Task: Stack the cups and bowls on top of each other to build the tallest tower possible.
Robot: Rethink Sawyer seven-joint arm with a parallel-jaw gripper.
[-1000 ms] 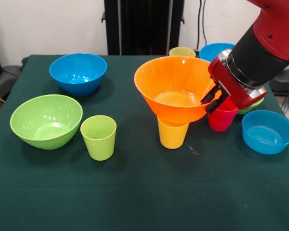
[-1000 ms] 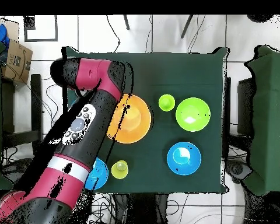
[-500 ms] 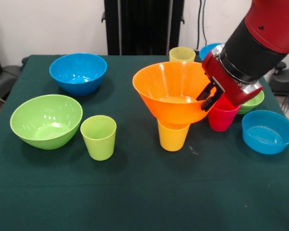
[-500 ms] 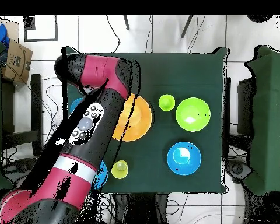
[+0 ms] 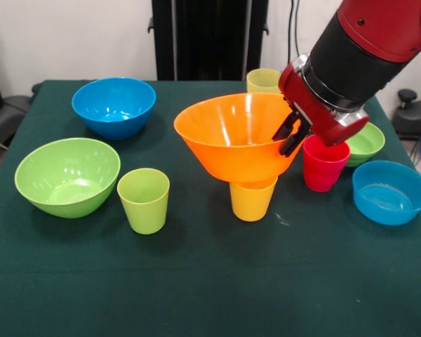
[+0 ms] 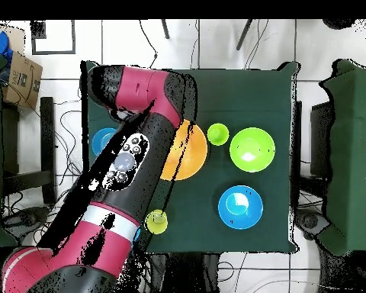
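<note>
My gripper is shut on the right rim of the large orange bowl, which is held tilted over the bright yellow cup. In the overhead view the arm covers the gripper and half of the orange bowl. A red cup stands just right of the gripper. The lime green cup and large lime green bowl are at the left, and a blue bowl lies behind them. A pale yellow cup stands at the back.
A small green bowl and a shallow blue bowl lie at the right, close to the red cup. The overhead view shows another blue bowl partly under the arm. The table's edges are near the outer bowls.
The gripper has moved left and slightly up, carrying the orange bowl's rim with it. The bowl now leans and overhangs the yellow cup further to the left.
</note>
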